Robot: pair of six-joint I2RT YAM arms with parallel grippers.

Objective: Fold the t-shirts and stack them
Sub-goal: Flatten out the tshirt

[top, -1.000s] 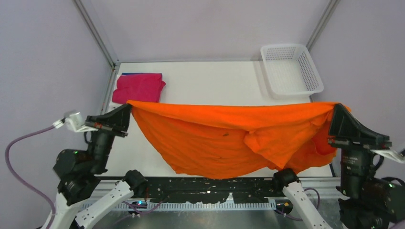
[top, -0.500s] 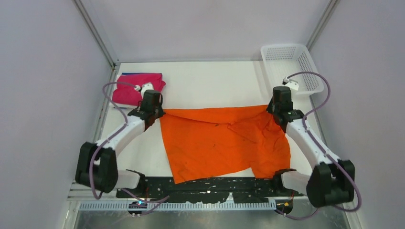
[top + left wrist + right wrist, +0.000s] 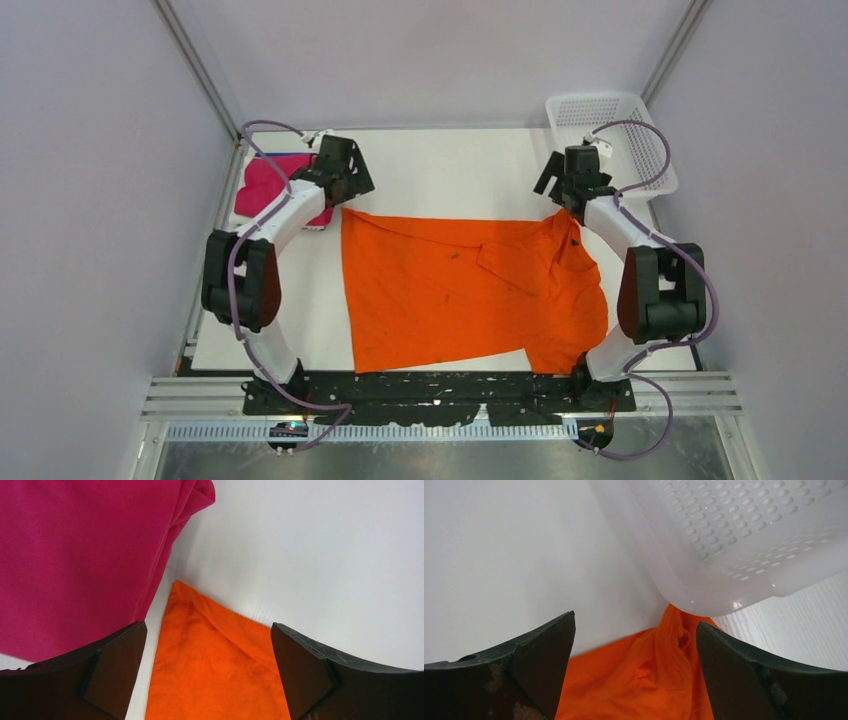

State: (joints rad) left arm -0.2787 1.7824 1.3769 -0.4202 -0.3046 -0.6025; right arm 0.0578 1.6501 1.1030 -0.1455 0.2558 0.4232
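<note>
The orange t-shirt (image 3: 460, 290) lies spread on the white table (image 3: 450, 170), with one sleeve folded over near its right side. A magenta-pink t-shirt (image 3: 268, 186) sits folded at the far left. My left gripper (image 3: 345, 178) hovers open just above the orange shirt's far left corner (image 3: 210, 655), its fingers (image 3: 115, 665) wide apart beside the pink shirt (image 3: 75, 555). Over the far right corner (image 3: 649, 675) my right gripper (image 3: 562, 182) is also open, and its fingers (image 3: 744, 675) grip nothing.
A white mesh basket (image 3: 610, 140) stands at the far right corner, and its rim (image 3: 734, 535) hangs just beyond the right gripper. Grey walls and metal posts close in the table. The arm bases are at the near edge.
A second ago both grippers held the orange shirt stretched in the air near the front. They carried it away from the bases, laid it on the table and opened.
</note>
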